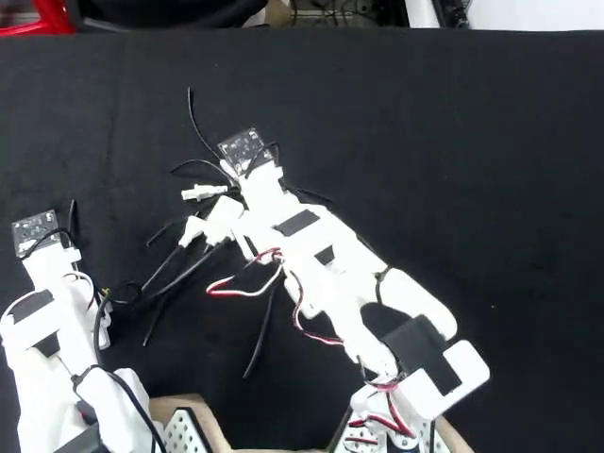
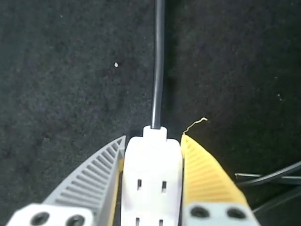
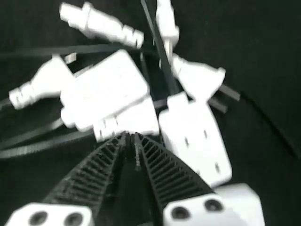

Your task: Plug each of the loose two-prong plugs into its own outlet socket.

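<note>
Now | left pincer [image 2: 154,137] clamped on outlet socket [image 2: 151,179], 9 o'clock edge of table [image 1: 472,142] | right pincer [image 3: 130,137] tips together, touching two-prong plug [image 3: 127,123] near 10 o'clock | advice: part tips, grip plug body, leave prongs free.

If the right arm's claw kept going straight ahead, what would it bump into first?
Most likely the white plug lying just beyond the right gripper, almost at its tips; exact depth is hard to judge.

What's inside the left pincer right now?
The left pincer clamps a white outlet socket, slots facing the camera, with its black cord running straight out ahead. The socket's underside and near end are hidden.
</note>
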Controlling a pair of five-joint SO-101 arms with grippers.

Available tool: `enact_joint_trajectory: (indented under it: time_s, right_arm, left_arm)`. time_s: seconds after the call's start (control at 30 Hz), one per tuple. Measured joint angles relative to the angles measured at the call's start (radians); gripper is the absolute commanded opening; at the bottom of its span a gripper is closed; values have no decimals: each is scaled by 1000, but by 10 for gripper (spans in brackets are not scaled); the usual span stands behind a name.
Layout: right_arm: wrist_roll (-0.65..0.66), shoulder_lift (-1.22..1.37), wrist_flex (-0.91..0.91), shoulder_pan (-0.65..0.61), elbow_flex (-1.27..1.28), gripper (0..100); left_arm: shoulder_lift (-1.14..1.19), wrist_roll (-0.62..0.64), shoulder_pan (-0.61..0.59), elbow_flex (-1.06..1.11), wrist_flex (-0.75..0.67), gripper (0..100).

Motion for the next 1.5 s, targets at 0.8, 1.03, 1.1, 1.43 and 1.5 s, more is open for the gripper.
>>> enact_joint_trajectory:
  time_s: [0.8,1.03,1.1,1.43,1.5]
  right_arm:
    - [66,-502,582,104,41,15]
    - [118,-512,609,209,66,15]
    - [115,-512,586,224,89,15]
    - [115,-512,499,222,127,15]
    - [115,-512,499,222,127,15]
  left_arm:
    - [368,500,365,-692,646,55]
    - [523,664,549,-931,816,55]
    - [575,675,605,-931,807,55]
    - [721,747,833,-766,568,56]
    - [724,750,855,-749,540,90]
